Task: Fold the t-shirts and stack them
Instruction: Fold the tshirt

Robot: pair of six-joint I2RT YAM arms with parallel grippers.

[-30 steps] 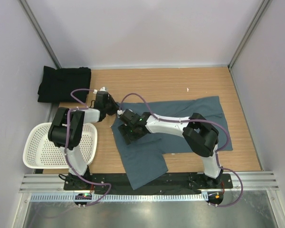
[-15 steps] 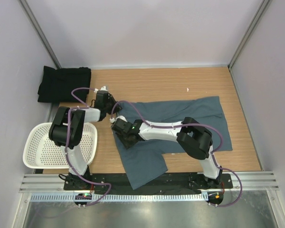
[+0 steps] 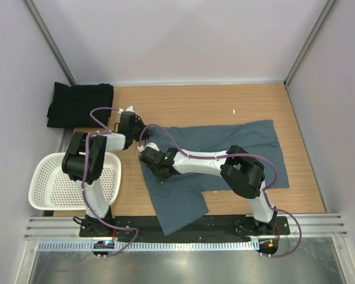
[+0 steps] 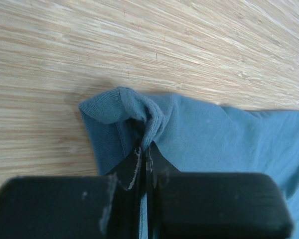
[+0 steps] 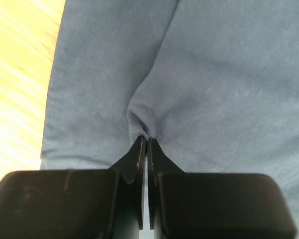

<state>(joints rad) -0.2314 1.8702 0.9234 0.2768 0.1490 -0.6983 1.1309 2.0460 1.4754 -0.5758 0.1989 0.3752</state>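
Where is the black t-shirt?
In the top view, the black t-shirt lies at the far left corner of the table, beyond the white basket and left of the blue-grey t-shirt.

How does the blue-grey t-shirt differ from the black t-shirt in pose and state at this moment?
The blue-grey t-shirt lies spread out across the middle of the table; the black t-shirt sits as a compact bundle at the far left corner. The blue-grey t-shirt is pinched by the left pincer at a corner and the right pincer on a small fold; the black t-shirt is touched by neither. Both are plain soft cloth.
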